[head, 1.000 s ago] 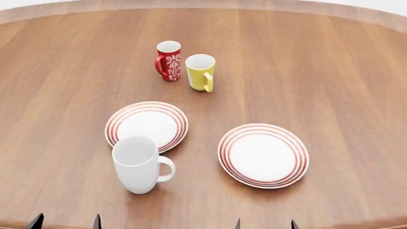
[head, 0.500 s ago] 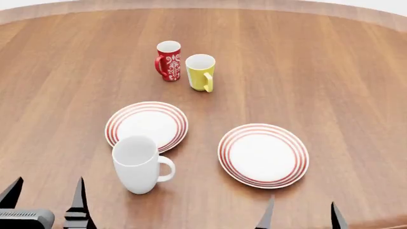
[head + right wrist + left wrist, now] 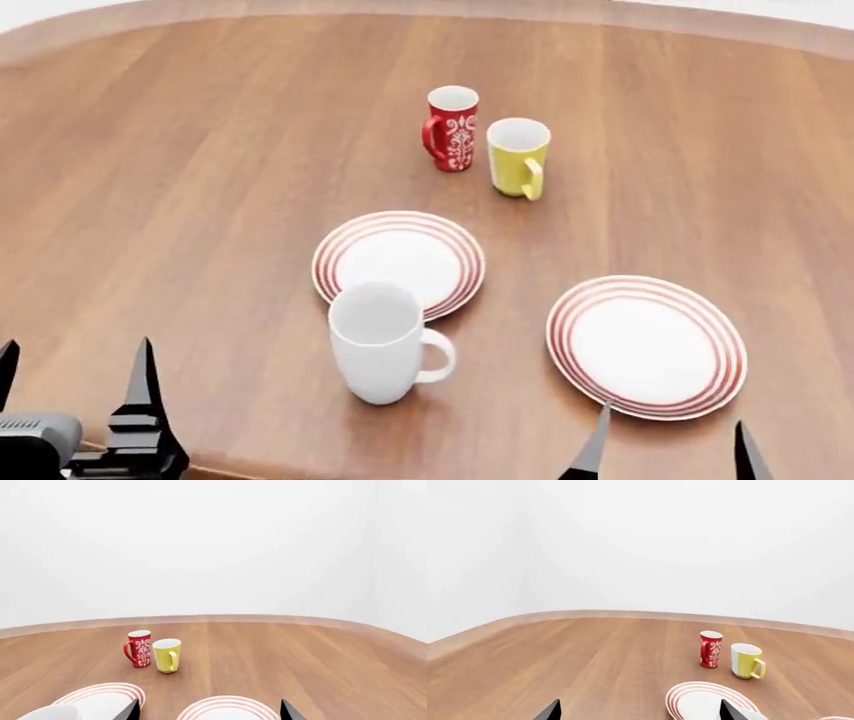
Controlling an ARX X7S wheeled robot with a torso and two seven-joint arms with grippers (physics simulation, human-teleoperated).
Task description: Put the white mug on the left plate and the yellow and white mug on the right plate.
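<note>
White mug (image 3: pixel 383 343): upright on the wooden table (image 3: pixel 174 200), handle toward my right, just in front of the left plate, its rim overlapping that plate's near edge in my head view; whether they touch I cannot tell.
Yellow and white mug (image 3: pixel 518 157): upright at the far side of the table, handle facing me, just beside the red patterned mug (image 3: pixel 453 127), well apart from both plates.
Left plate (image 3: pixel 399 258): flat on the table, bare, red rings round the rim.
Right plate (image 3: pixel 649 345): flat on the table, bare, to the right of the white mug and nearer my right arm.
My left gripper (image 3: pixel 70 385): fingers spread wide, holding and touching nothing, low at the near table edge, left of the white mug.
My right gripper (image 3: pixel 671 450): fingers spread wide, empty, tips at the near rim of the right plate in my head view.
</note>
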